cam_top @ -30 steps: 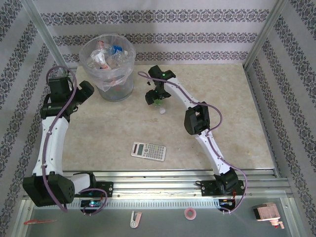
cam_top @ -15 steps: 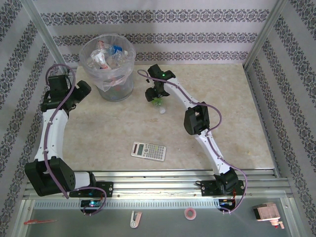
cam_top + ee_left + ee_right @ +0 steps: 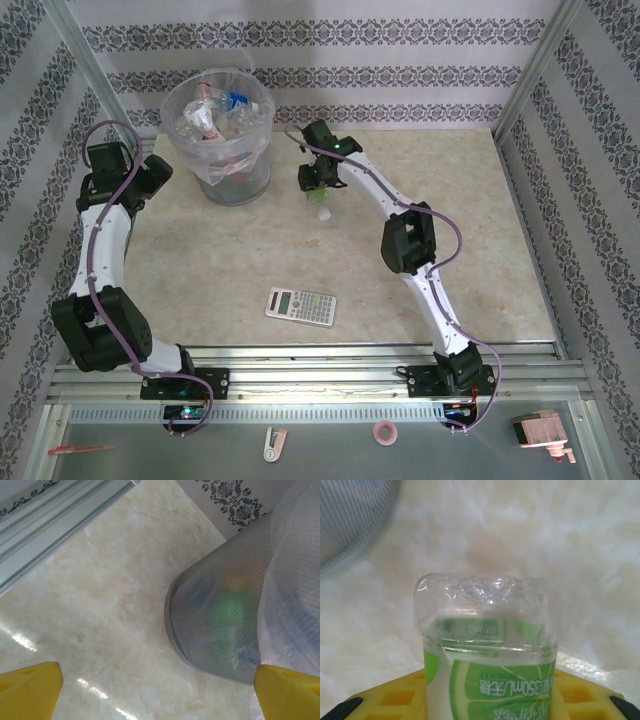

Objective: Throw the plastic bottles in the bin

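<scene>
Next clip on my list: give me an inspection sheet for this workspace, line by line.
Surface: beige marble-look tabletop; no spills seen.
Job's things: round grey translucent bin with a clear liner holds several plastic bottles; one clear plastic bottle with a green lime label is outside it.
Clutter: flat grey calculator on the table; pink tape roll on the near ledge.
Grippers: left gripper open, empty, beside the bin; right gripper closed on the lime-label bottle.
Cables: purple cables loop along both arms.
Surroundings: patterned wallpaper walls, aluminium frame posts.
</scene>
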